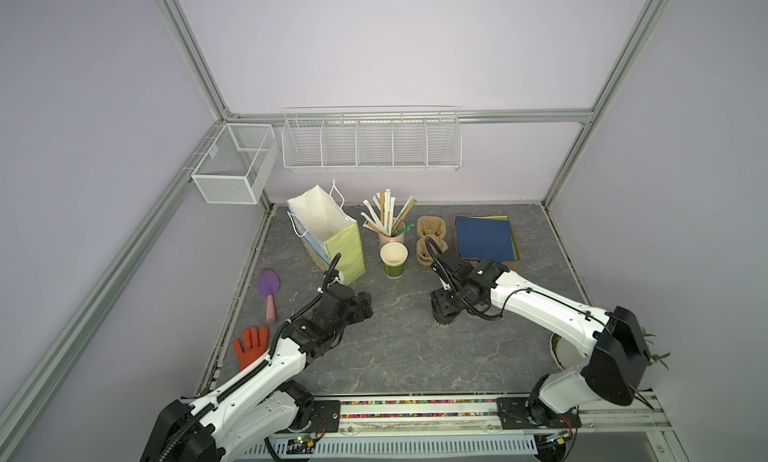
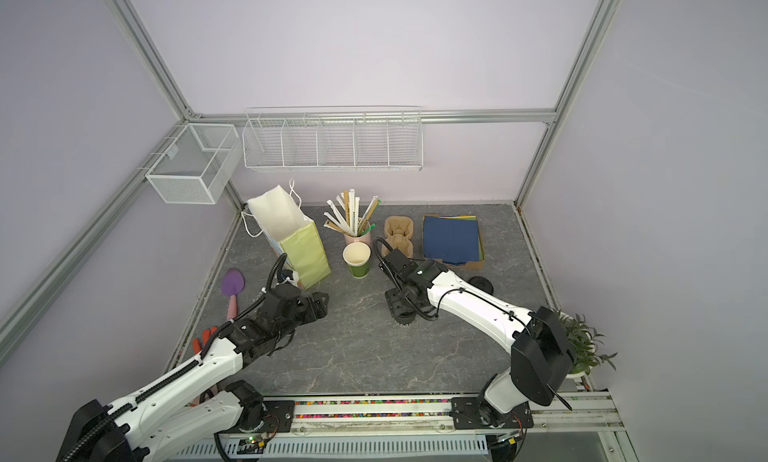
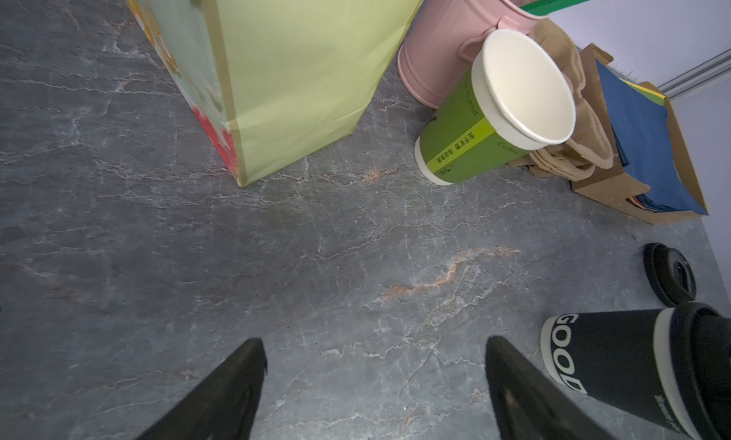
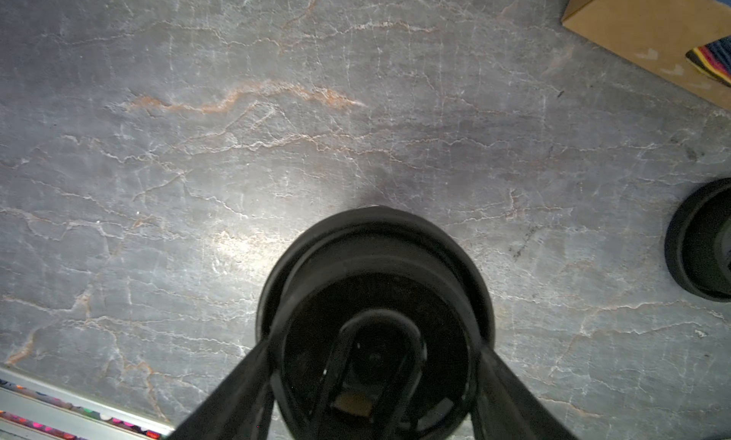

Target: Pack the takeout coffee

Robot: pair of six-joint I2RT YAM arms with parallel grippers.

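Nearest the right wrist camera, we found the right end effector [image 4: 375, 343] closed on the lidded top of the coffee cup [image 3: 605, 359], with one finger against each side. The cup stood upright on the bench [image 3: 197, 260], right of centre in both top views, well apart from the paper bag [image 3: 300, 82] and near a loose black lid [image 3: 668, 274]. We observed the left end effector [image 3: 374, 341] spread wide and empty above the bench, near the cup. A green cup [image 3: 466, 145] stood just beside the pink pail [image 3: 435, 58].
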